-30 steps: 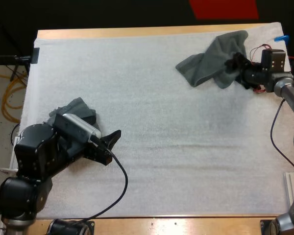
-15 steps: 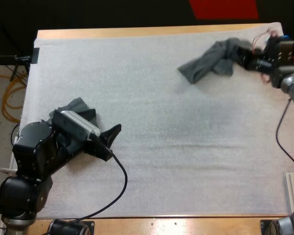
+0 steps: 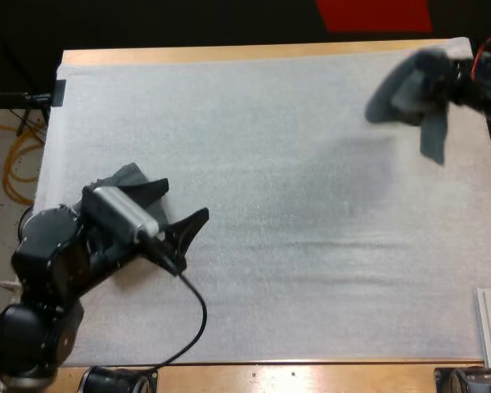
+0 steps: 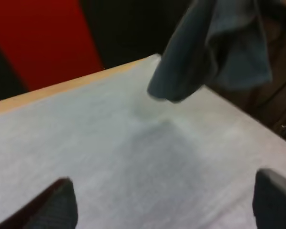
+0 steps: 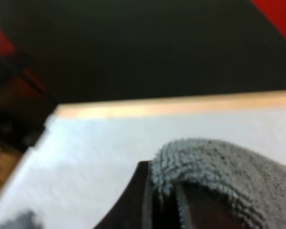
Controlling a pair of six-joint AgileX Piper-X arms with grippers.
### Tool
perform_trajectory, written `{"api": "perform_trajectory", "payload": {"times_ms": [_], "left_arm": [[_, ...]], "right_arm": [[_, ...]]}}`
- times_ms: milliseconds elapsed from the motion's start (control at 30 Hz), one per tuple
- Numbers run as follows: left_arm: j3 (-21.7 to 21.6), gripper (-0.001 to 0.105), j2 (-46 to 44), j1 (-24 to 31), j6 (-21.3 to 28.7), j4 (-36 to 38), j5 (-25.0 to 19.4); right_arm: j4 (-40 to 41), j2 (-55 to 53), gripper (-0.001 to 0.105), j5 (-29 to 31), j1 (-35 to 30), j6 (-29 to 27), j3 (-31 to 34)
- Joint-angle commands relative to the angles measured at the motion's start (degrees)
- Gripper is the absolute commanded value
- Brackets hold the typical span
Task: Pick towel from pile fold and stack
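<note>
The right claw is pinching the grey-green towel, now lifting it clear of the mat at upper right where it was dragging, while the left claw is staying spread.

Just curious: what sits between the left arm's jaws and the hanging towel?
Only bare white mat, up to the towel; the high view shows it.

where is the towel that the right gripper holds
In the high view the towel hangs lifted over the far right corner of the mat, clamped in the right gripper, far from the left gripper.
</note>
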Motion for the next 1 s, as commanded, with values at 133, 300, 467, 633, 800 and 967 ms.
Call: {"api": "perform_trajectory", "payload": {"times_ms": [133,300,467,633,800,967], "left_arm": [[-0.37,0.073,-4.22,-0.22,-0.22,6.23,1.48],[-0.37,0.073,-6.99,-0.22,2.55,12.9,1.48],[-0.37,0.073,-7.39,-0.22,3.11,15.17,1.48],[-0.37,0.073,-7.39,-0.22,3.72,15.29,1.48],[-0.37,0.073,-7.39,-0.22,3.88,15.29,1.48],[-0.37,0.073,-7.39,-0.22,3.88,15.29,1.48]], "right_arm": [[13.16,-4.21,0.0,14.36,0.13,-6.27,-0.16],[18.43,-5.12,0.0,15.96,2.5,-4.43,0.07],[14.83,-4.99,0.0,16.14,12.83,4.26,6.44],[3.94,-3.79,0.0,20.76,27.38,16.6,16.11],[-9.19,0.86,0.0,22.58,39.81,22.08,19.24],[-16.32,6.79,0.0,21.99,46.83,23.42,16.55]]}}
